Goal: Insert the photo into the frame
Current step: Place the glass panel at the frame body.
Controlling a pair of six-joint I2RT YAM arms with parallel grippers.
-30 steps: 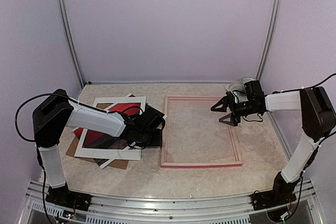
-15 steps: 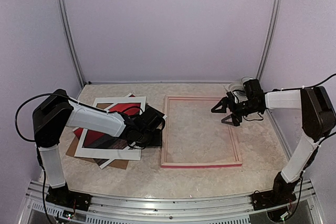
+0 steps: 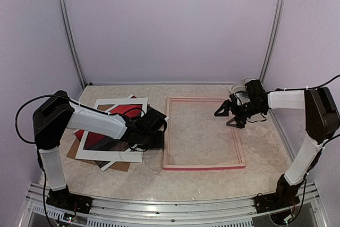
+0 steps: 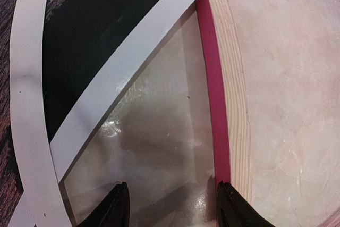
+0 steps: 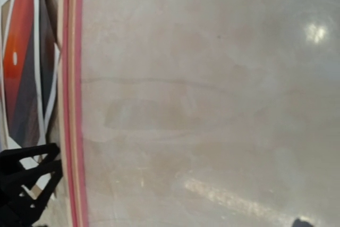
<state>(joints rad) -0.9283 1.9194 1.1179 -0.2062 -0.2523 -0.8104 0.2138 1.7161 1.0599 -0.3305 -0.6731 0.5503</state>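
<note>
The pink frame [image 3: 204,167] lies flat at mid-table with its pale wood side up; its left rail [image 4: 212,89] [image 5: 71,104] runs through both wrist views. The photo [image 3: 123,111] [image 5: 21,62], red sky with a small white sun, lies in the pile at the left under the white mat [image 3: 106,155]. My left gripper [image 3: 154,134] [image 4: 172,208] hovers low just outside the frame's left rail. Its jaws stand apart over the bare table top with nothing between them. My right gripper [image 3: 227,115] [image 5: 170,211] hangs wide open over the frame's right half.
A brown backing board [image 3: 119,166] pokes out from under the mat. White cable coils [image 3: 241,86] lie at the back right corner. Purple walls and metal posts close in the table on three sides.
The right gripper has drifted slightly downward and its jaws have spread a touch wider. The left arm and the pile have not moved.
</note>
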